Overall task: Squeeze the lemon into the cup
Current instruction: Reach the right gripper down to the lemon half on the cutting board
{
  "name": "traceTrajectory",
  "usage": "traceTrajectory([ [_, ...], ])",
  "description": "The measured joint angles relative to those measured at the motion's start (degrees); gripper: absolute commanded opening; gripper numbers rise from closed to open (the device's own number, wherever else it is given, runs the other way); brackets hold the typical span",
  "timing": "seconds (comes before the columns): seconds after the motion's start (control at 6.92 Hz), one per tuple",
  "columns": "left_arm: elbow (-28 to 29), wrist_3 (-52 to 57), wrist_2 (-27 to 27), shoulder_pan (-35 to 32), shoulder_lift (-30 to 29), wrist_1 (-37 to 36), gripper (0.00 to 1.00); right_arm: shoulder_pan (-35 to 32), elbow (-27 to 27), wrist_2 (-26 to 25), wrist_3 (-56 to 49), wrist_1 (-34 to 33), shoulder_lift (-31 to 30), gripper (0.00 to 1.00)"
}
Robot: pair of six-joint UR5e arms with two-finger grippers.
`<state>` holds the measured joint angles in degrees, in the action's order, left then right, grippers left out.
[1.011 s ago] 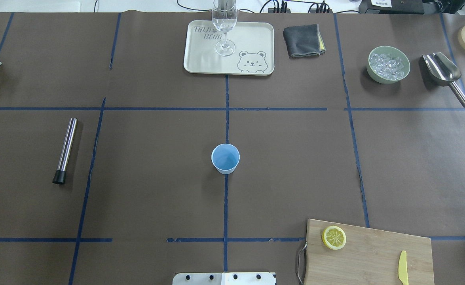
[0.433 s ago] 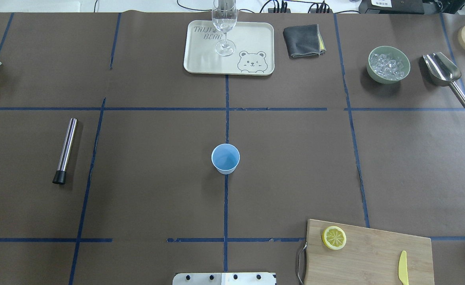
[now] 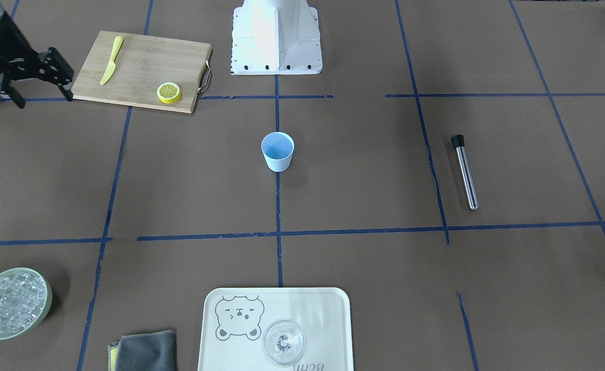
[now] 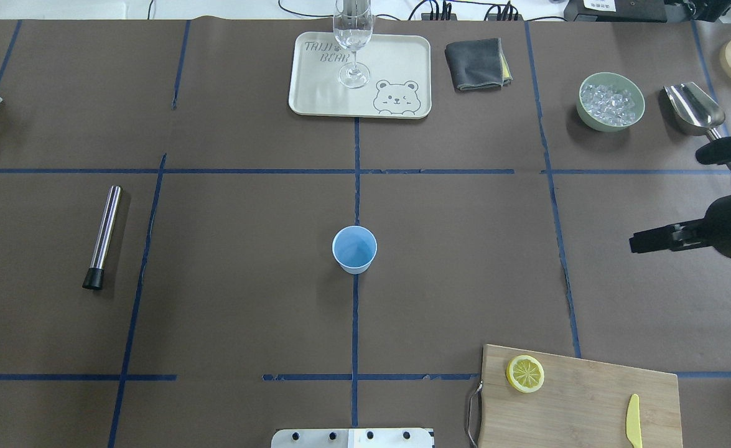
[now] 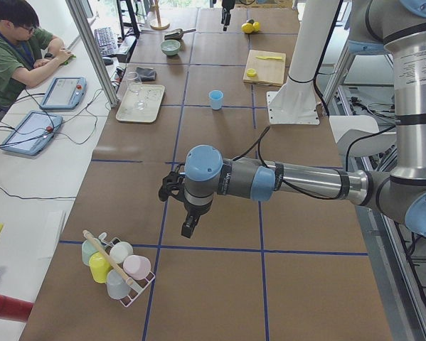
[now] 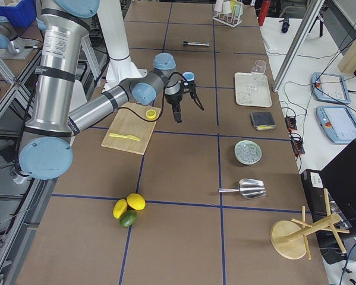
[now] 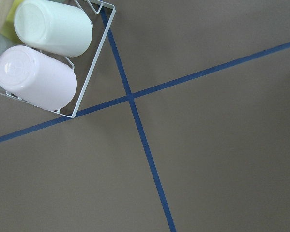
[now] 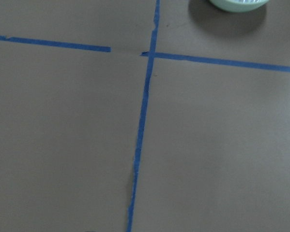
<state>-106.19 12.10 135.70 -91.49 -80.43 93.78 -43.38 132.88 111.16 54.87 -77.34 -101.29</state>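
- The pale blue cup (image 4: 354, 249) stands upright at the middle of the table (image 4: 228, 311), on a blue tape line
- The lemon slice (image 4: 525, 373) lies cut face up on the wooden cutting board (image 4: 589, 404), at the board's corner nearest the cup
- The board sits at the table's robot-side edge, toward the right end, with a yellow knife (image 4: 633, 420) near its other end
- The right gripper (image 4: 667, 199) comes in at the table's right edge, its two fingers spread wide with nothing between them
- It hangs between the steel scoop (image 4: 692, 109) and the cutting board, well apart from both lemon slice and cup
- The right-end view sets this gripper in front of the cup and hides part of it; the overhead view shows the two are well apart
- The right wrist view gives only table, tape and the rim of the green bowl of ice (image 8: 236, 4)
- The left gripper (image 5: 176, 211) shows only in the left-end view, above the table's left end near a wire rack (image 5: 145, 288) of upturned cups
- The left gripper is open
- The right-end view shows two whole lemons and a lime (image 6: 129, 211) by the robot-side edge at the right end, beyond the overhead view's reach
- A tray (image 4: 396, 62) with a wine glass (image 4: 353, 37) sits mid far edge
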Motion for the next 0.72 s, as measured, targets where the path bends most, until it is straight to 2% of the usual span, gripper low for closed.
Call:
traceTrajectory([
  [0.29,-0.12,0.17,0.00,0.00,0.01,0.06,1.00,12.75,1.28,-8.59,12.30,-0.22,0.90,1.00],
  [0.72,-0.42,0.36,0.00,0.00,-0.04,0.17,1.00,28.62,-1.29,-22.45,24.23,0.15,2.69,1.00],
])
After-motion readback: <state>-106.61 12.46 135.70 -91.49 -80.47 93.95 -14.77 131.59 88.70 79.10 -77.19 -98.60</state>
